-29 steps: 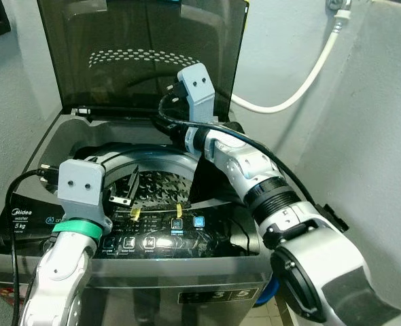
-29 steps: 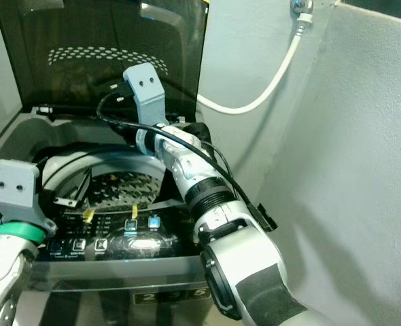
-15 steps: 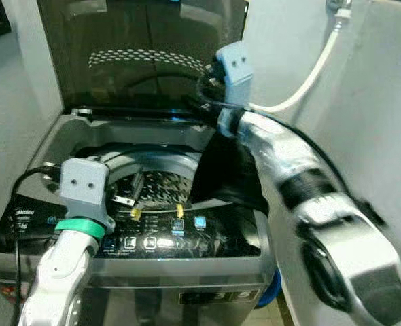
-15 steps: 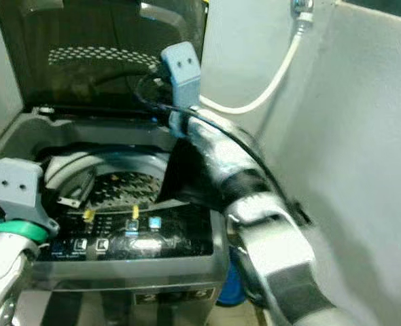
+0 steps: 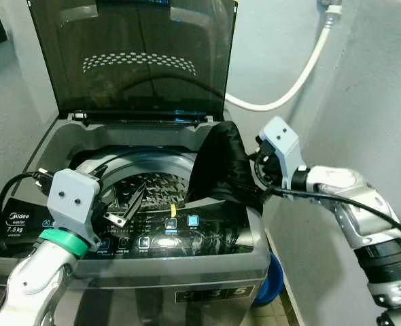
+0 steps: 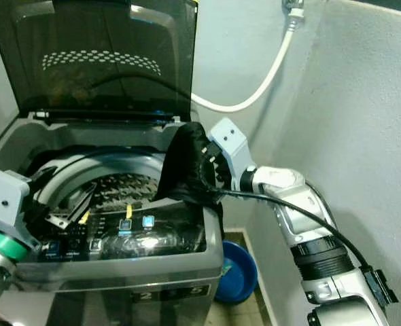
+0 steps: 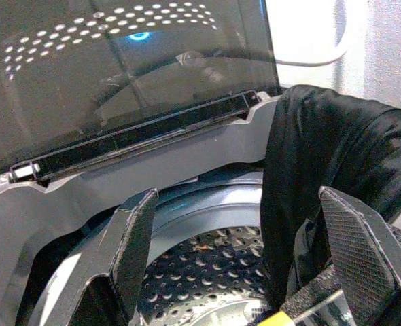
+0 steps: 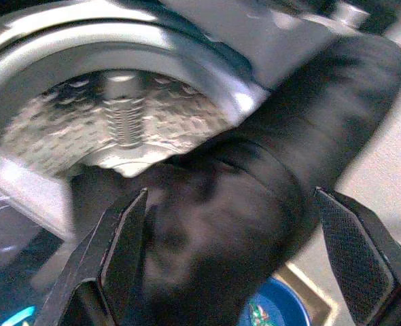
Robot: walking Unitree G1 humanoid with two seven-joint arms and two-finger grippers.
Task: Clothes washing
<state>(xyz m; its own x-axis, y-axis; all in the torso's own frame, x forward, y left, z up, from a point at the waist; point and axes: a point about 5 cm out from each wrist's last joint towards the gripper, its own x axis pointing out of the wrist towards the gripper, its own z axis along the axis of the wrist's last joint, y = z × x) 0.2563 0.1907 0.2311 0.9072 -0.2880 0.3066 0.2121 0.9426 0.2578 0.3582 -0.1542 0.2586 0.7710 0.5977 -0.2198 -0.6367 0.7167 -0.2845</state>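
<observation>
Your right gripper hangs with its fingers spread wide, the black garment between them, at the 3 o'clock edge of the washing machine; the garment drapes over the machine's right rim, partly inside the tub opening and partly over the control panel; your left gripper is also spread but empty, poised over the 7 o'clock side of the opening, its fingers aimed across the perforated steel drum; the machine's dark tinted lid stands raised at 12 o'clock; a white hose curves along the wall behind; a blue basin sits on the floor at the machine's 4 o'clock corner.
</observation>
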